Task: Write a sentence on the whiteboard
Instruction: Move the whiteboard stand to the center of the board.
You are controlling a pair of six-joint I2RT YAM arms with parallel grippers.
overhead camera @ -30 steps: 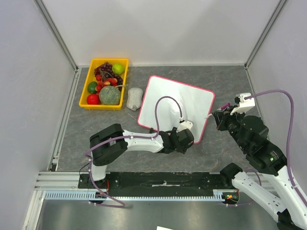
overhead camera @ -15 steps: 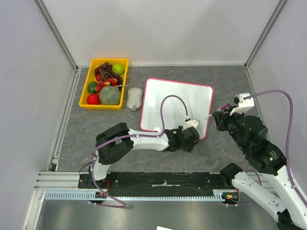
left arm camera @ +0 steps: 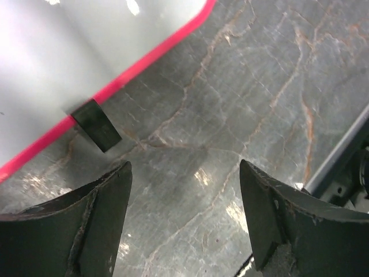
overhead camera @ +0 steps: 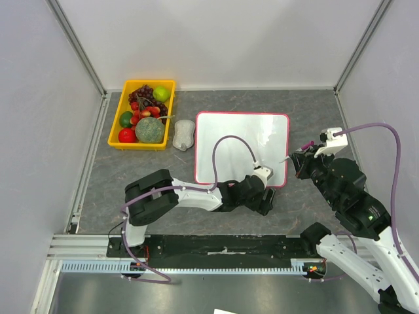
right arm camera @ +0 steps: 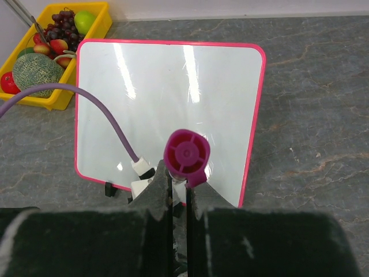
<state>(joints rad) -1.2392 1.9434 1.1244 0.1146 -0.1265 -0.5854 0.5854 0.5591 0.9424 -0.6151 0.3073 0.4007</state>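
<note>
The whiteboard [overhead camera: 229, 140] lies flat on the grey table, white with a thin pink-red frame; it also shows in the right wrist view [right arm camera: 167, 98]. No sentence shows on it. My left gripper [overhead camera: 265, 201] is open and empty, low over bare table just off the board's near right edge. In the left wrist view [left arm camera: 184, 219] the board's corner [left arm camera: 52, 75] and one black foot [left arm camera: 97, 124] lie beyond the fingers. My right gripper [overhead camera: 298, 160] is shut on a magenta marker [right arm camera: 187, 153], held right of the board, above the table.
A yellow tray [overhead camera: 150, 82] with fruit stands at the back left, also in the right wrist view [right arm camera: 101, 14]. A grey lumpy object [overhead camera: 184, 134] lies between tray and board. The left arm's purple cable [overhead camera: 229, 140] arcs over the board. Walls enclose the table.
The whiteboard has turned from tilted to square with the table. My left gripper has moved toward the near right, off the board's edge. The right arm has stayed still.
</note>
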